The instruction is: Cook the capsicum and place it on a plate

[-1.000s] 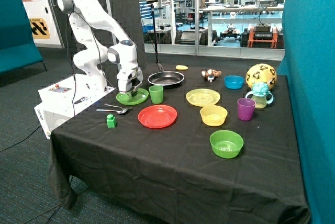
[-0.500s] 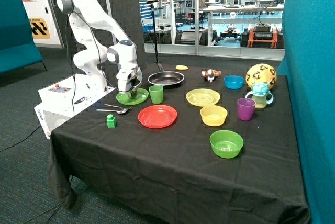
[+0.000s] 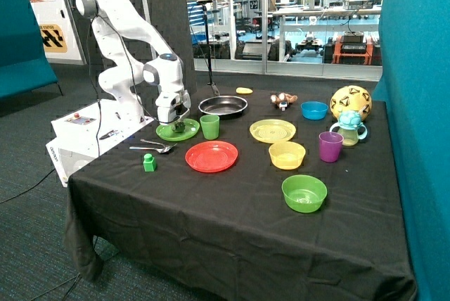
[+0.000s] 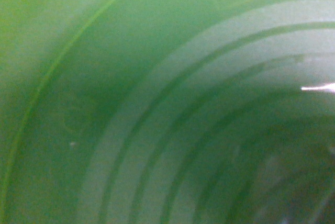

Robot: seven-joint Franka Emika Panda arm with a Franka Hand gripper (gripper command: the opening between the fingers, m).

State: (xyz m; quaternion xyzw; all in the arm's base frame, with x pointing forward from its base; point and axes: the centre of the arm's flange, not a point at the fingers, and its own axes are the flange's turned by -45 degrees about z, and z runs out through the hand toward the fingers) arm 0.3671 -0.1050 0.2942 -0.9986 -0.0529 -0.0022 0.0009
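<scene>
Capsicum (image 3: 181,126) sits on the green plate (image 3: 167,132), a small dark lump near the middle of the plate. Plate is near the desk (image 3: 232,202) edge closest to the robot base, w/ the black frying pan (image 3: 223,106) behind it toward the far edge; nothing shows in the pan. Gripper (image 3: 174,119) hangs just above the plate, right over/beside the capsicum; can't tell whether the fingers are spread or pressed together, or whether they touch the veg. Wrist view is filled by the plate's green surface (image 4: 131,103) w/ its concentric ridges, very close; no fingers or capsicum made out there. In front of the plate, toward the near edge: spoon and fork (image 3: 152,147), a bright green block (image 3: 149,163), and the red plate (image 3: 211,156). Mid-desk: yellow plate (image 3: 273,131), yellow bowl (image 3: 287,155), green bowl (image 3: 304,193) nearer the front edge. Toward the edge farthest from the robot base: purple cup (image 3: 330,146), blue bowl (image 3: 314,110), yellow-black ball (image 3: 350,101), a teal sippy cup (image 3: 349,127). Small brown toy (image 3: 283,100) and a yellow disc (image 3: 244,91) lie by the far edge.
</scene>
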